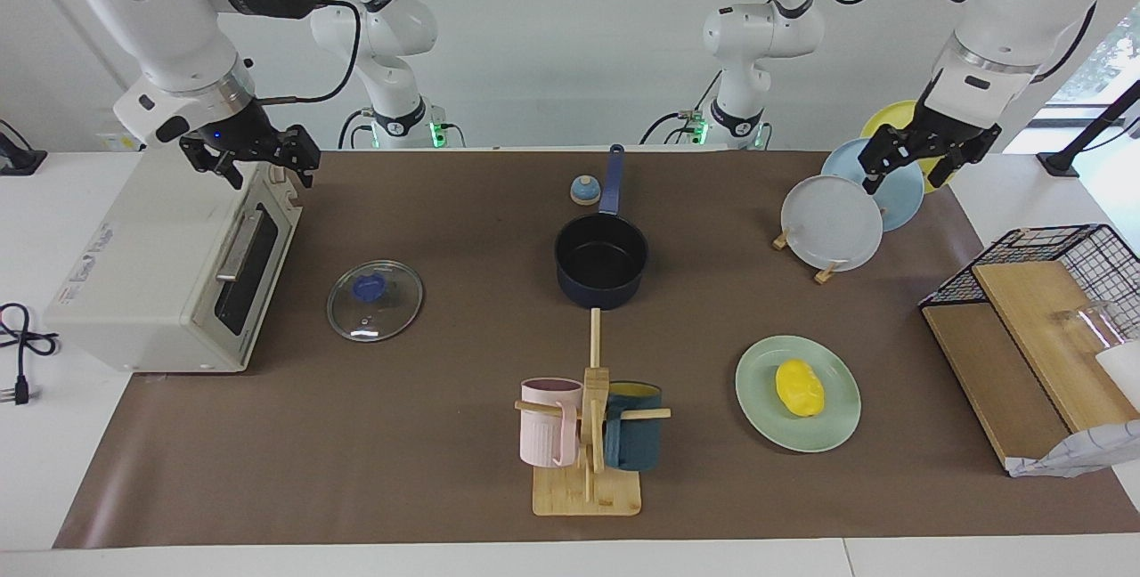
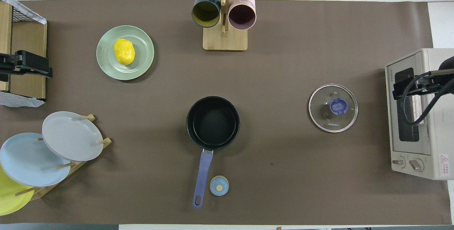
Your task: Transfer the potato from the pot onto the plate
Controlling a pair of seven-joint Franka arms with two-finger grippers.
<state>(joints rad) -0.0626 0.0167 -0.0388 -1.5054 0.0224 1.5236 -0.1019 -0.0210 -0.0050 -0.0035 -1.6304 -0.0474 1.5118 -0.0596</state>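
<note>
Only the facing view shows both claws whole: the left claw (image 1: 917, 160) hangs wide over the bench, the right claw (image 1: 256, 158) wide over the toaster oven (image 1: 169, 265). The potato (image 1: 800, 387) lies on the plate (image 1: 833, 430), well apart from the empty pot (image 1: 601, 261), with bare bench (image 1: 427, 434) between them.

Smooth, faintly glossy bright yellow oval potato (image 1: 800, 387) on glazed pale mint-green round plate (image 1: 837, 421). Matt black inside dark navy saucepan pot (image 1: 601, 261). Clear glass round lid (image 1: 374, 300). Matt brown paper table cover (image 1: 401, 434).

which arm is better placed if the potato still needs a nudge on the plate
Left, though little seems left to do. The potato already lies on the plate, toward the left arm's end; the pot is empty. The left gripper hangs open over the bench, the right gripper over the toaster oven.
</note>
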